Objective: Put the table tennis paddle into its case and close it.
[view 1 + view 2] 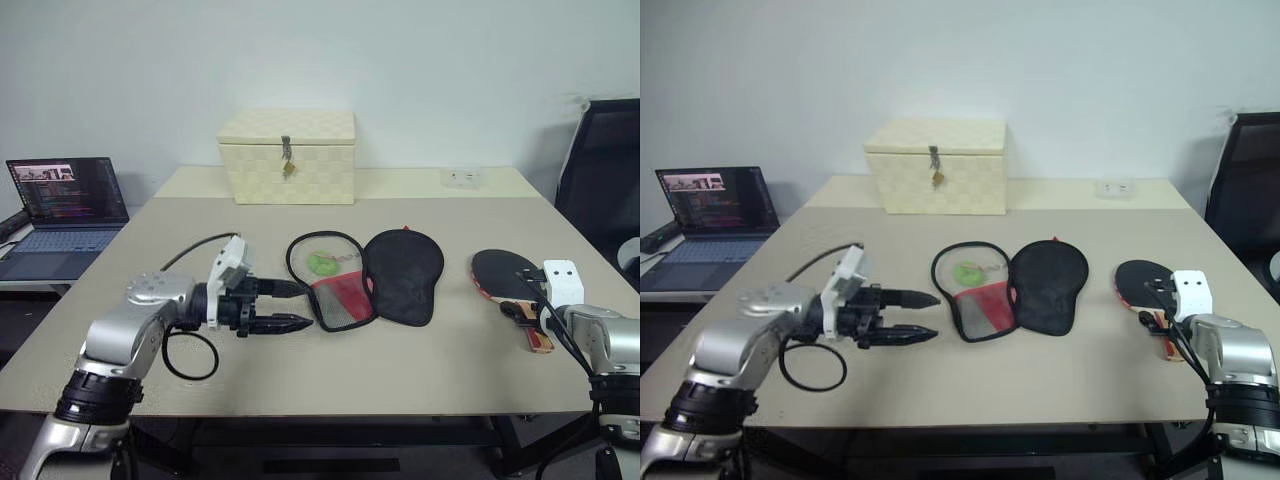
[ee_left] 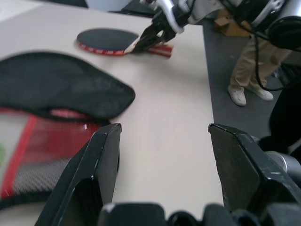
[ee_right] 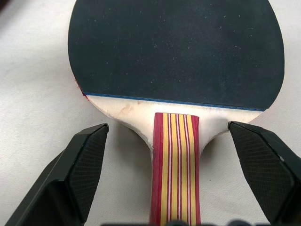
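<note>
Both grippers spread, empty: right gripper (image 3: 171,155) straddling table tennis paddle (image 3: 176,54) handle, left gripper (image 1: 290,306) beside unzipped case (image 1: 402,275)

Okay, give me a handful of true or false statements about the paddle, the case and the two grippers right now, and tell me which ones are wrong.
1. The table tennis paddle lies flat on the table. True.
2. The case is zipped shut. False: it lies spread open.
3. The right gripper is clamped on the handle. False: its fingers stand open on either side of it.
4. The left gripper is open beside the case, holding nothing. True.
5. The paddle is inside the case. False: it lies apart, on the case's right.
</note>
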Controlling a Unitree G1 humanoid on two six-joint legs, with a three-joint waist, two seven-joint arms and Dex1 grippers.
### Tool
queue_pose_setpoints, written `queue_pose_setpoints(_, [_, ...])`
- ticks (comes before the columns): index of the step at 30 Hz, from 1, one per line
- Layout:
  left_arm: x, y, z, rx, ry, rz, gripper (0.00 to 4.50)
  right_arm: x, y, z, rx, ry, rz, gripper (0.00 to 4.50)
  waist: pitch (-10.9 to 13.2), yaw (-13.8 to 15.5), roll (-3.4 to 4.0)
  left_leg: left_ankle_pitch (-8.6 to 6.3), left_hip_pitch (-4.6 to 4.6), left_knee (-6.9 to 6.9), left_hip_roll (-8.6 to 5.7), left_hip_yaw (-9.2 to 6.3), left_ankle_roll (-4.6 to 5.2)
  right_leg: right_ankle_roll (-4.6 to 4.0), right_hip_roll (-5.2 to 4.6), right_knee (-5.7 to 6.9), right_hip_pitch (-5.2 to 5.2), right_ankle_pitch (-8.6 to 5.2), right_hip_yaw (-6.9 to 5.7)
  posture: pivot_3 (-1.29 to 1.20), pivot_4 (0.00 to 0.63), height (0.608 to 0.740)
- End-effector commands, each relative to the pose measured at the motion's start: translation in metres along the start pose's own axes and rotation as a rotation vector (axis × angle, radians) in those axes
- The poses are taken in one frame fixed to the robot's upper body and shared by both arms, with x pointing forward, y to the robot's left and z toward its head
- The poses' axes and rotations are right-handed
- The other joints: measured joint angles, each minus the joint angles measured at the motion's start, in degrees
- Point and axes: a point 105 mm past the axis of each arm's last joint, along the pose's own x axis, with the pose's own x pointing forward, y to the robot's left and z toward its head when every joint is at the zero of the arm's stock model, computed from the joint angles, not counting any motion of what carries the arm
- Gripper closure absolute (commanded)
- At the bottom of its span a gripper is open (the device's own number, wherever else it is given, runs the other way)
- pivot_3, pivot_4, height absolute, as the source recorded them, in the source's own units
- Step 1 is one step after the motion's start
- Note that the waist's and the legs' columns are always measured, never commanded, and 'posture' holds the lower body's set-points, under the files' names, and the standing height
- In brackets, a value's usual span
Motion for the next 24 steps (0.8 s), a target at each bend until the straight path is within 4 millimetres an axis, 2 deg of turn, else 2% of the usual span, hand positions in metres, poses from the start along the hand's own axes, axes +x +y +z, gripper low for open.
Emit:
queue_pose_setpoints(1, [-0.002,0.003,0.006,0.042,0.013,-0.010,1.27,0.003,-0.004,-0.008,0.027,0.039,-0.002,0.02,0.0,-0.1,-0.01,0.00,0.02,0.00,0.00,0.00,0.00,0.00,0.00,0.00,0.02,0.00,0.01,0.00,0.150,0.740])
queue_pose_setpoints(7, [-0.002,0.003,0.005,0.049,0.014,-0.011,1.27,0.001,-0.012,-0.009,0.076,0.047,-0.050,0.02,0.0,0.0,-0.04,0.00,0.04,0.01,0.01,-0.01,0.00,0.00,0.00,0.00,0.05,0.00,0.00,0.00,0.150,0.740])
queue_pose_setpoints(14, [-0.003,0.003,0.004,0.054,0.017,-0.004,1.27,-0.003,0.001,-0.007,0.074,0.030,-0.059,0.02,0.0,-0.1,-0.04,0.00,0.03,0.00,0.02,-0.01,0.00,0.00,0.01,0.01,0.03,0.00,0.02,0.00,0.150,0.740])
queue_pose_setpoints(17, [-0.004,0.004,0.004,0.059,0.019,0.000,1.27,0.000,0.004,-0.009,0.077,0.028,-0.053,0.02,0.0,-0.1,-0.04,0.00,0.04,-0.01,0.02,-0.01,0.00,0.00,0.01,0.01,0.03,0.00,0.02,0.00,0.150,0.740])
queue_pose_setpoints(21, [-0.003,0.005,0.004,0.063,0.021,0.004,1.27,0.006,-0.003,-0.008,0.088,0.027,-0.067,0.02,0.0,-0.2,-0.04,0.00,0.06,0.00,0.02,0.02,0.00,0.00,0.01,0.01,0.04,0.00,0.04,0.00,0.150,0.740])
queue_pose_setpoints(24, [-0.003,0.005,0.003,0.065,0.025,0.006,1.27,0.009,-0.005,-0.009,0.113,0.032,-0.066,0.92,0.0,-0.3,-0.05,0.00,0.16,0.00,0.02,0.06,0.00,0.00,0.01,0.02,0.11,0.00,0.08,0.00,0.150,0.740])
